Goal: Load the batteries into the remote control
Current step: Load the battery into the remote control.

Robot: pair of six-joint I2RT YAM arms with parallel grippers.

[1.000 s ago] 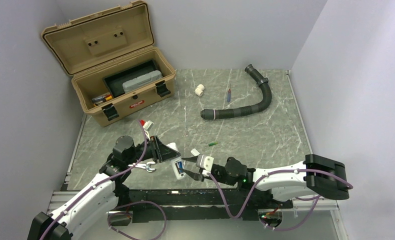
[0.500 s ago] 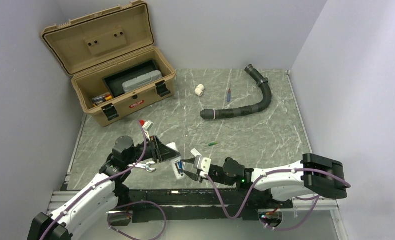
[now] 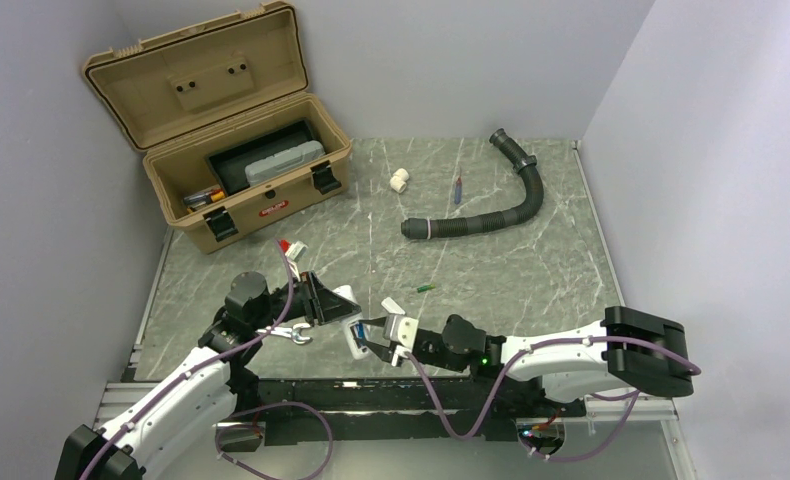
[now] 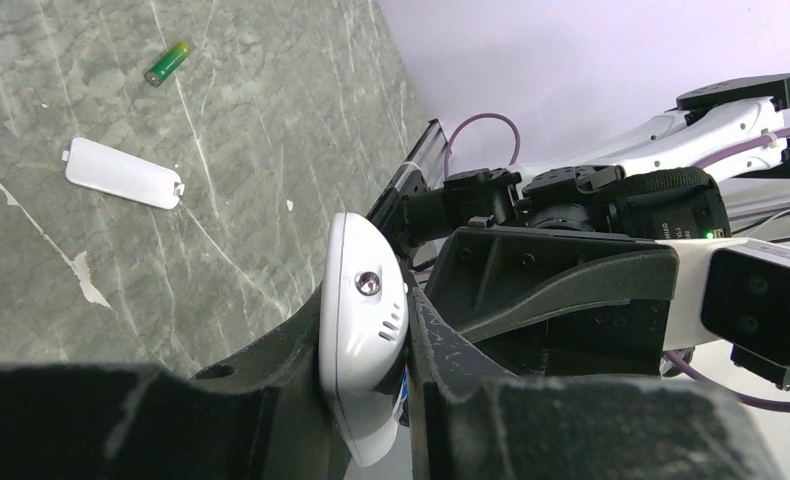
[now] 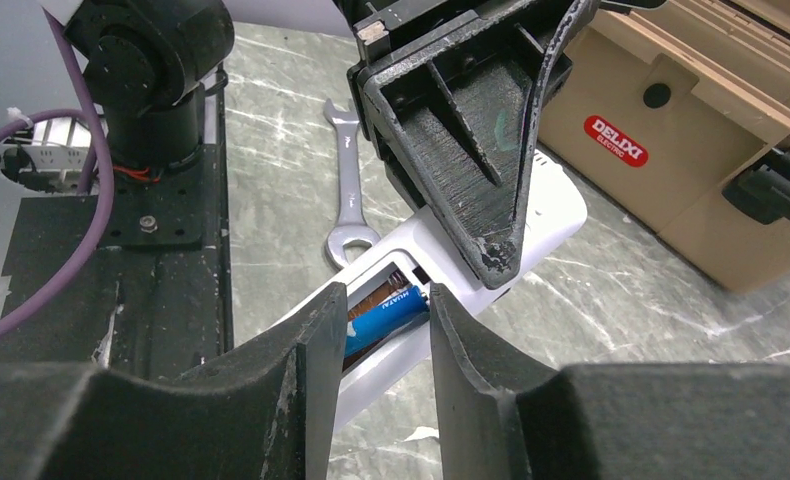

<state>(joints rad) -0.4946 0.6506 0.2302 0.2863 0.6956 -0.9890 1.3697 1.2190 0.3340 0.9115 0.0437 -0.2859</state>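
Note:
My left gripper [image 3: 343, 322] is shut on the white remote control [image 3: 355, 336] and holds it on edge above the table; the left wrist view shows the gripper [image 4: 366, 340] clamping the remote [image 4: 361, 300]. The right wrist view shows the remote's [image 5: 556, 210] open battery bay with the blue battery [image 5: 386, 318] lying in it. My right gripper [image 5: 385, 298] is partly open, one fingertip on each side of that battery; it is empty in the top view [image 3: 373, 340]. The green battery [image 3: 427, 288] lies on the table, also in the left wrist view [image 4: 167, 62].
The plain white cover piece [image 3: 390, 304] lies by the remote, also in the left wrist view [image 4: 123, 173]. A steel wrench [image 3: 293, 335] lies under the left arm. An open tan toolbox [image 3: 241, 190] stands back left. A black hose [image 3: 491, 215], white pipe fitting [image 3: 399, 180] and red-and-blue stick [image 3: 458, 189] lie at the back.
My right gripper has closed a little at the remote's battery bay. The left gripper and the remote have held still.

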